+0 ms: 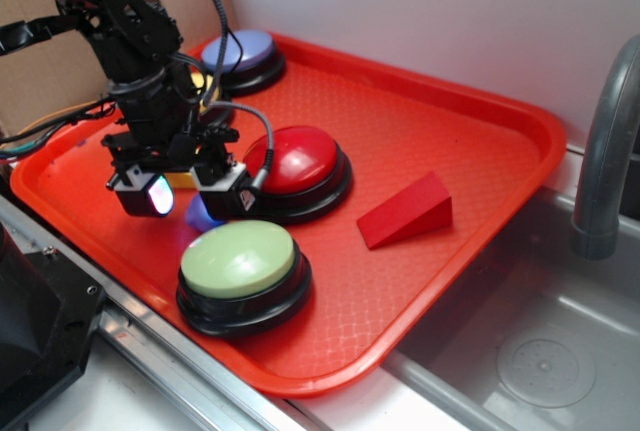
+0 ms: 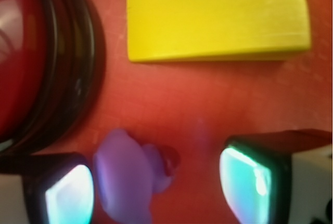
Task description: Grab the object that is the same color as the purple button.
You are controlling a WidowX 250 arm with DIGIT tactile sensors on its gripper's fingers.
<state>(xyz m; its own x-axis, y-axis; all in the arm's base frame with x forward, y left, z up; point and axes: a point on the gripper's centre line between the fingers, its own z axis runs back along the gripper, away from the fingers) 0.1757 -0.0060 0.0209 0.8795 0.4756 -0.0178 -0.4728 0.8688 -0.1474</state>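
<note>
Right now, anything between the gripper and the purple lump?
Nothing visible. In the wrist view the lump sits on the tray between the open gripper's fingers, nearer one. The yellow wedge lies beyond them.

On the tray (image 1: pixel 480 101) the pebble (image 2: pixel 127 177) lies between the spread fingers (image 2: pixel 70 195) of the hand (image 2: pixel 156 187) (nearer one), with the wedge (image 2: pixel 216 18) beyond and a button (image 2: pixel 31 57) beside.

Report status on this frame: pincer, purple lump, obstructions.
Pincer open, low over tray. Purple lump between fingers, ungripped. Yellow wedge and red button close by, neither blocking.
</note>
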